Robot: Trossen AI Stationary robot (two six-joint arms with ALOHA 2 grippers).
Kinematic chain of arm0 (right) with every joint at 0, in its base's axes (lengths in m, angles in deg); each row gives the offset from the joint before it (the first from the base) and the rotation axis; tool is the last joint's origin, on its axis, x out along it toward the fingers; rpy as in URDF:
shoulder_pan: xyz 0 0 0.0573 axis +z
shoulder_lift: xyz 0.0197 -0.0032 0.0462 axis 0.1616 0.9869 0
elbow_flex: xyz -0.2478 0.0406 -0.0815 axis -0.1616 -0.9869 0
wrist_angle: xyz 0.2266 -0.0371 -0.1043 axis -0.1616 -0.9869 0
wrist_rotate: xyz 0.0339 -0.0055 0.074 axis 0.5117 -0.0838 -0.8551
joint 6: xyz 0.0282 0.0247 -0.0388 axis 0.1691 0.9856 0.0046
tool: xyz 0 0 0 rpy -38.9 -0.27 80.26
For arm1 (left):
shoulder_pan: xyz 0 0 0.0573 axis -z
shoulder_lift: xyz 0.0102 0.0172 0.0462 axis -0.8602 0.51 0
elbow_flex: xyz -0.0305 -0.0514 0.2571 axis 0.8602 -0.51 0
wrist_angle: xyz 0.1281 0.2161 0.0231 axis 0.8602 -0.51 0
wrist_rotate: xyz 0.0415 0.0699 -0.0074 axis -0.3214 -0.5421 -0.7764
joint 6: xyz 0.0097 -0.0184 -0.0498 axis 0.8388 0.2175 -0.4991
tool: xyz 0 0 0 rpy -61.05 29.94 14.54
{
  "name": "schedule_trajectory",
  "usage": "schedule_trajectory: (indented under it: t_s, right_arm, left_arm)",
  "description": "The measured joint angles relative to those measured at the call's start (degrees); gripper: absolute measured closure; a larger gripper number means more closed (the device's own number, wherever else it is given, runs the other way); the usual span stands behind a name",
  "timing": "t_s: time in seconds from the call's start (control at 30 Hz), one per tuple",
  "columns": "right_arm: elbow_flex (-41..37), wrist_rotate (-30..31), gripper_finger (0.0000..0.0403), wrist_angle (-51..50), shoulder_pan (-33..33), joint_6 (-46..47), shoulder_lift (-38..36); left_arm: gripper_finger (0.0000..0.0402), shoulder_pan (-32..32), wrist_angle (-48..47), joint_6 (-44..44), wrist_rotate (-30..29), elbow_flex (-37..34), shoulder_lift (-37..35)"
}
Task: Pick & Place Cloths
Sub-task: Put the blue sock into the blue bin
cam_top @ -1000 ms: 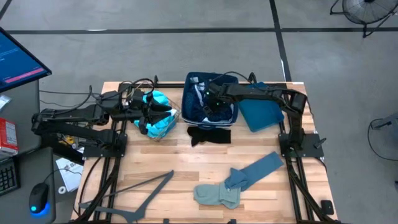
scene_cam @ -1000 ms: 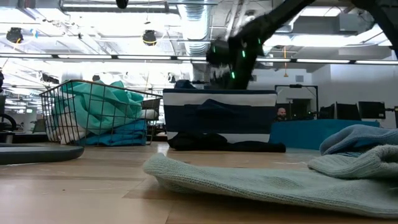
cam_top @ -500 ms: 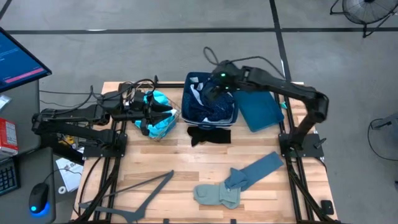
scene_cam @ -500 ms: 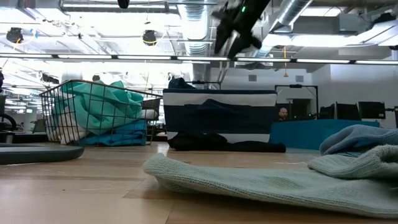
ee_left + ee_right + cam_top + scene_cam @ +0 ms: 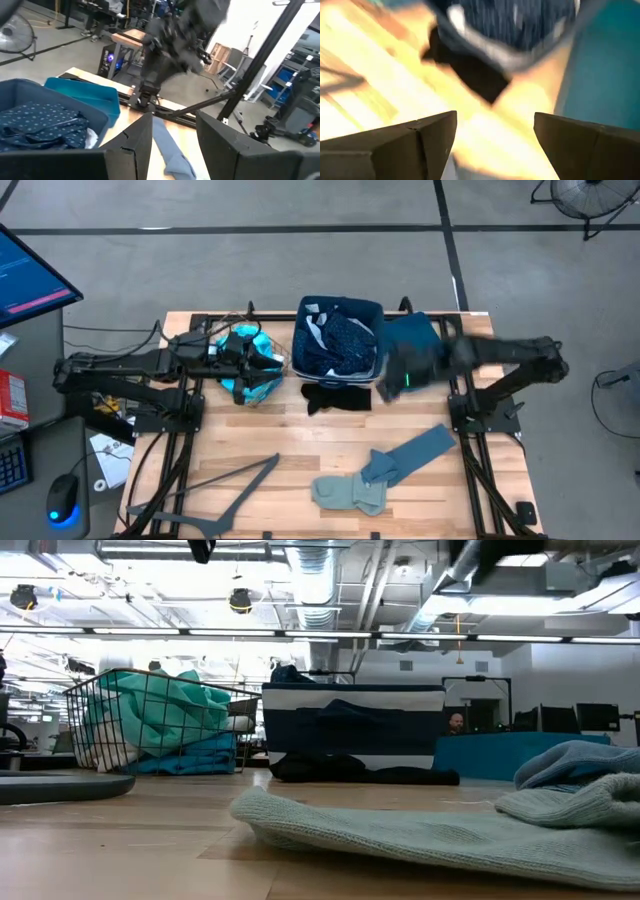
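Navy dotted cloth (image 5: 345, 345) lies in the blue bin (image 5: 372, 310), black cloth (image 5: 335, 396) at its 6 o'clock on the bench (image 5: 250, 450). Right gripper (image 5: 392, 377) blurred beside bin, fingers spread, empty. Left gripper (image 5: 252, 363) over wire basket (image 5: 262, 388), fingers spread.

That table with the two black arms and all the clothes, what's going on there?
A two-armed robot is sorting cloths. The right hand, open and empty, is beside the dark blue plastic bin holding the navy dotted cloth. The left hand, also open, hovers at the brown wire basket of bright turquoise cloth. A black cloth and grey-green cloth lie on the wooden table.
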Motion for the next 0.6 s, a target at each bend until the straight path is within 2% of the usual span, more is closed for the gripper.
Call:
schedule_trajectory:
  t_s: [0.07, 0.17, 0.33, 0.47, 0.6]
  right_arm:
    - [-4.01, 1.37, 0.0143, -0.49, 7.61, 10.8, 0.13]
    - [-11.87, 1.49, 0.0143, 5.04, 17.42, 25.78, 1.53]
    - [-23.08, -1.59, 0.0143, 17.25, 27.95, 44.69, 6.03]
    - [-28.08, -5.04, 0.0143, 26.9, 31.2, 50.42, 10.55]
    - [-29.75, -8.82, 0.0143, 28.73, 30.75, 50.28, 15.49]
  left_arm:
    - [0.0266, 0.77, -0.08, -0.03, 0.08, 0.0, 0.02]
    - [0.0266, 1.82, -0.06, -0.16, 0.2, 0.0, 0.02]
    - [0.0266, 3.07, -0.04, -0.19, 0.19, 0.0, 0.02]
    - [0.0266, 3.23, -0.02, -0.19, 0.17, 0.02, 0.02]
    - [0.0266, 3.23, 0.03, -0.19, -0.03, 0.02, 0.02]
